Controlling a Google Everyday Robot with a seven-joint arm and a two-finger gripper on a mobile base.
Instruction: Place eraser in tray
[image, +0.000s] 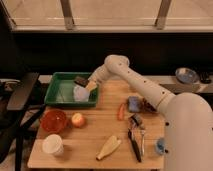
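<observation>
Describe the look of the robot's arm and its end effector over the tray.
The arm is smooth, rounded, off-white, widening into a bulky pale body at lower right. No cables show. The end effector, over the green tray, has a tan part beside something dark.

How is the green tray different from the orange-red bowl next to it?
The tray is green, rectangular and shallow; the bowl is orange-red, round and deeper. The tray is the larger, and holds a whitish object, with the pincer shut on the eraser over it. The bowl sits nearer the front. Both rest on the wooden table.
</observation>
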